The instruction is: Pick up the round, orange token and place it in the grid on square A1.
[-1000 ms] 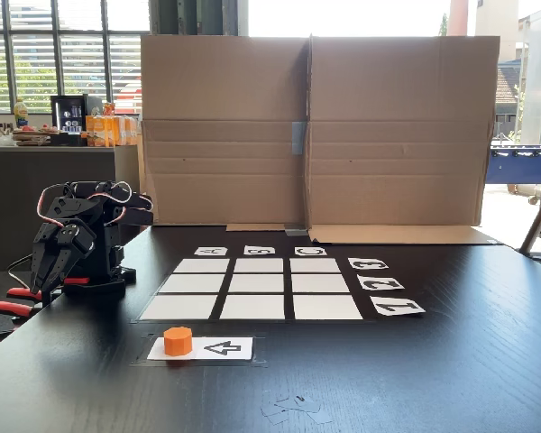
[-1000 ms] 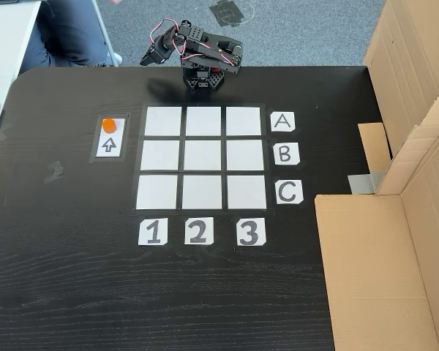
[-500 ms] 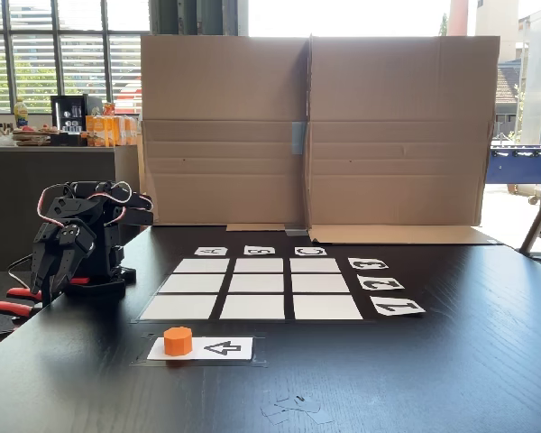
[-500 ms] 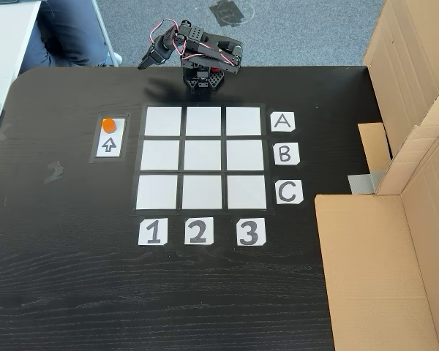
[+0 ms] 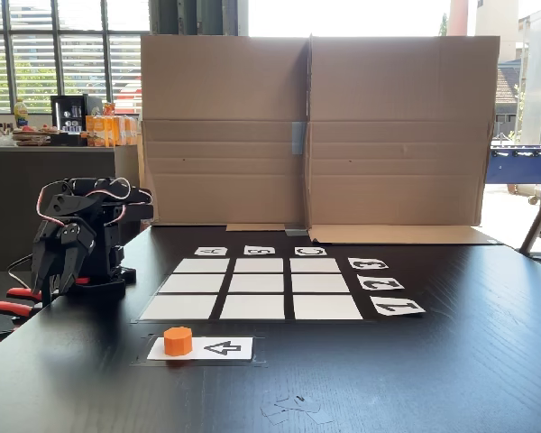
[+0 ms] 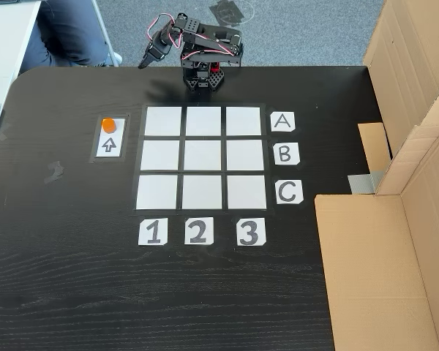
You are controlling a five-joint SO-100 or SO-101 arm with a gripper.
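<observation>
Both fixed views are showing the round, orange token (image 5: 178, 340) sitting on the end of a white arrow card (image 5: 218, 347), just beside the grid (image 6: 202, 157) and well apart from the arm. From above, the token (image 6: 108, 124) is lying level with the A row, on the side of the 1 column, so square A1 (image 6: 163, 121) is the near corner square next to it.

The token is looking like a short, stiff plastic puck, probably light and a little slick (its faceted sides should be giving the fingers flat faces to press on). Taking it across two opposite side faces, low enough not to tip it, seems the sound way.

The arm (image 5: 77, 239) is standing folded at the table edge by the A row, its upper joints hunched over the base and the gripper (image 5: 52, 280) hanging downward off to the side in the low view. Its fingers are appearing partly open and holding nothing, though the dark parts are blurring into one another, so I cannot tell for certain. The reach toward the token is not yet begun.
</observation>
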